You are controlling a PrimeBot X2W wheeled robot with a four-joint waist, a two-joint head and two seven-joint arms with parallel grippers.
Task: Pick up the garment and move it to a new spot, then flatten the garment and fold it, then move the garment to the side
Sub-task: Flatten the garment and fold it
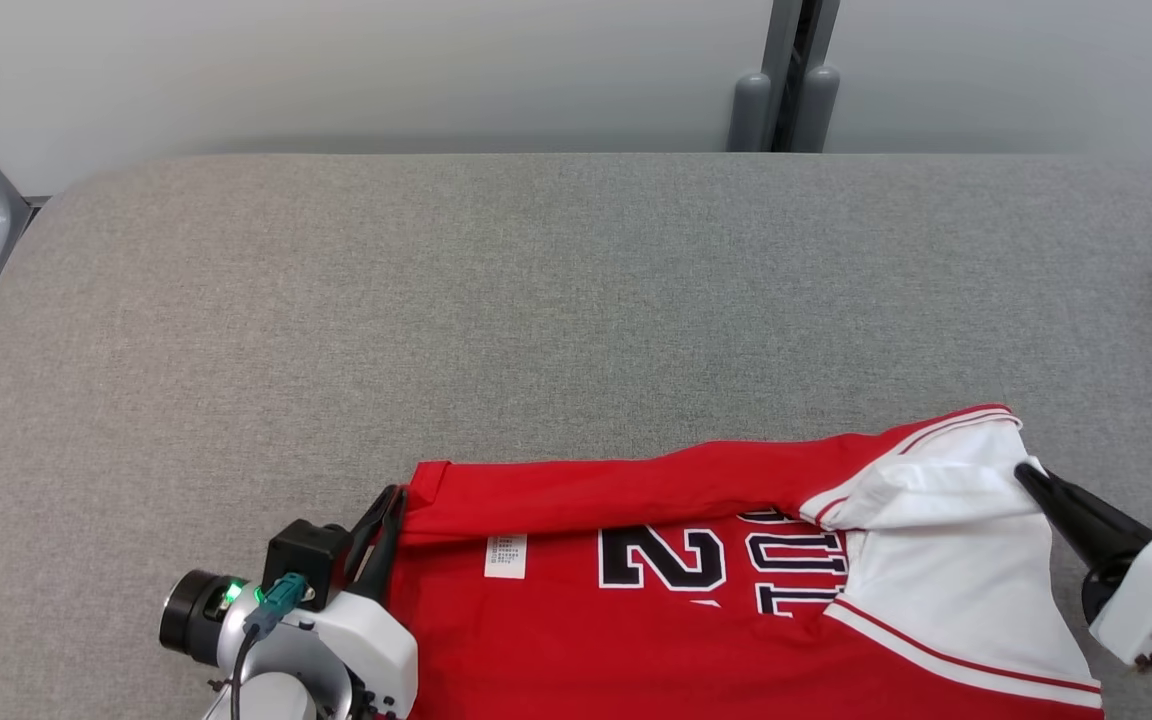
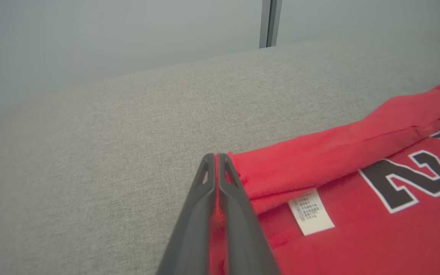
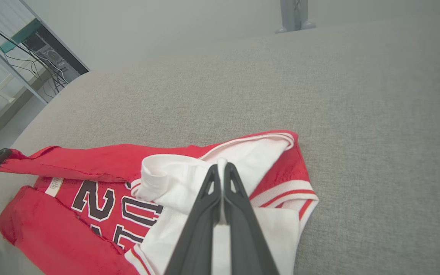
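jersey: red-and-white mesh, folded | left gripper: clamped on red hem | right gripper: clamped on white edge | table: grey weave

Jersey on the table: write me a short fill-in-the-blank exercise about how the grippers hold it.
The left gripper is shut on the jersey at its ____ corner.
The right gripper is shut on its ____ fabric.
The printed digit nearest the white label is ____.
Missing words: red; white; 2.
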